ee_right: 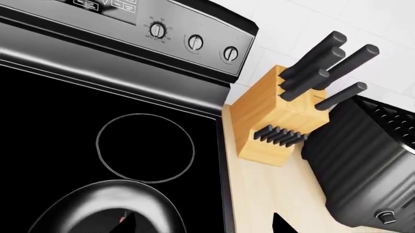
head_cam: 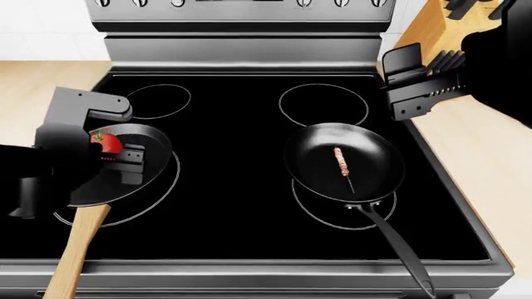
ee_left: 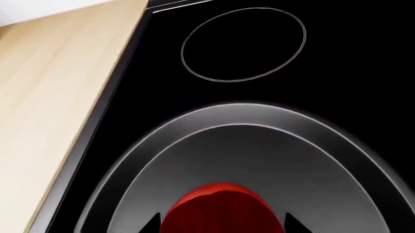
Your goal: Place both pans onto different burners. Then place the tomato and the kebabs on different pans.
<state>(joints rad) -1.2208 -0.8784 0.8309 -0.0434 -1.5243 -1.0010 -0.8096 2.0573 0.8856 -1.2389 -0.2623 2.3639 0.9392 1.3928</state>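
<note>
left fingers grip tomato over wooden-handled pan | right fingers spread, raised

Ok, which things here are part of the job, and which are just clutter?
Job:
- wooden-handled pan
- metal-handled pan
- tomato, held in left tool over the first pan
- kebab, lying in the second pan
- burners

Clutter:
- knife block
- toaster
- oven knobs

A home kitchen: a stainless range with a black glass cooktop and control knobs, light wooden countertops, a knife block and white wall tiles.
</note>
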